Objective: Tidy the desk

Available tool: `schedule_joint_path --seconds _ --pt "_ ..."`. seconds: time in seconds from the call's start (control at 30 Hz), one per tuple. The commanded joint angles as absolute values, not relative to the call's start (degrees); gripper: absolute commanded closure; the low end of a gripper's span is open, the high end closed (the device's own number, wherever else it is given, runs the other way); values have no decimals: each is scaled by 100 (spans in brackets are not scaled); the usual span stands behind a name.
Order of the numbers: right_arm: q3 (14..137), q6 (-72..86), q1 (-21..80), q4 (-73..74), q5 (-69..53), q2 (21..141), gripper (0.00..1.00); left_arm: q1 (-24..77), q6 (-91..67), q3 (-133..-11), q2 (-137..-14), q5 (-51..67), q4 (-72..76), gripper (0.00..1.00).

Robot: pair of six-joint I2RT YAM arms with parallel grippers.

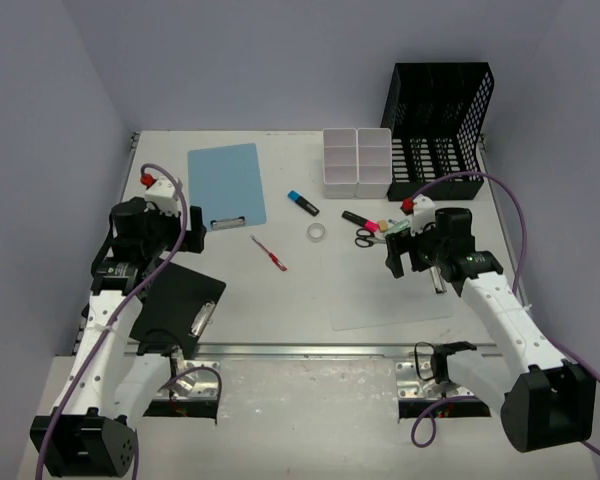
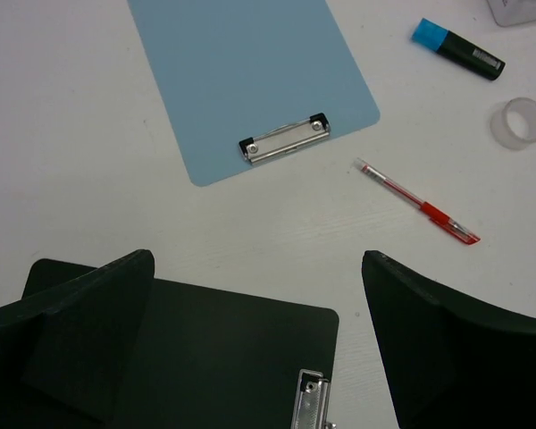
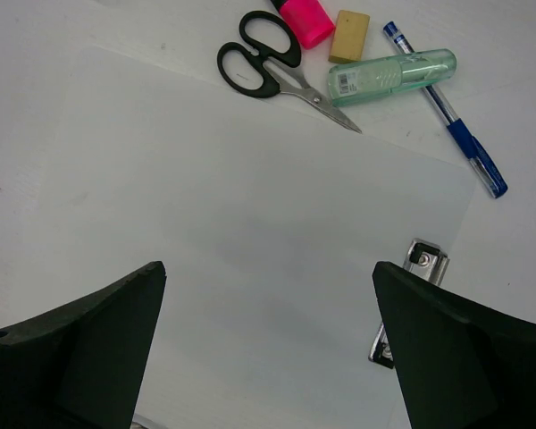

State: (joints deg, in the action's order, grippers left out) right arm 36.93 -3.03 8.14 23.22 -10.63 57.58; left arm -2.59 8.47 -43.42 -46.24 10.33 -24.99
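My left fingers (image 2: 80,340) are spread wide and hold nothing. They hang over a black clipboard (image 2: 223,357) that lies flat, with its metal clip near the right finger. My right fingers (image 3: 464,349) are spread wide too, and they hold nothing. They hang over a pale see-through clipboard (image 3: 232,232).

The table (image 1: 270,300) is the big white top that fills the middle of the top view, with a metal rail along its near edge. Everything lies on it.

Past the black clipboard I see a blue clipboard (image 2: 250,80), lying flat with its clip pointing my way. A red pen (image 2: 417,202) lies just to the right of it. Farther right are a blue marker (image 2: 458,50) and a clear roll of tape (image 2: 519,122).

Past the pale clipboard lie black scissors (image 3: 268,67), with the blade tips touching the clipboard's edge. Near them are a pink marker (image 3: 305,20), a small tan eraser (image 3: 349,24), a green tube-shaped thing (image 3: 393,76) and a blue pen (image 3: 460,134).

At the far side of the table stand white bins (image 1: 357,160), and a black mesh rack (image 1: 440,120) stands just to the right of them.
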Motion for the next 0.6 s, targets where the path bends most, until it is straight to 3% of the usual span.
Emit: schedule_joint_path --seconds 0.0,0.57 --pt "3779 -325 853 2232 -1090 5757 1 -220 931 -4368 -4606 1160 -2259 0" --pt "3797 -448 861 2259 -1081 6011 1 -228 1134 -4307 -4570 1819 -2320 0"
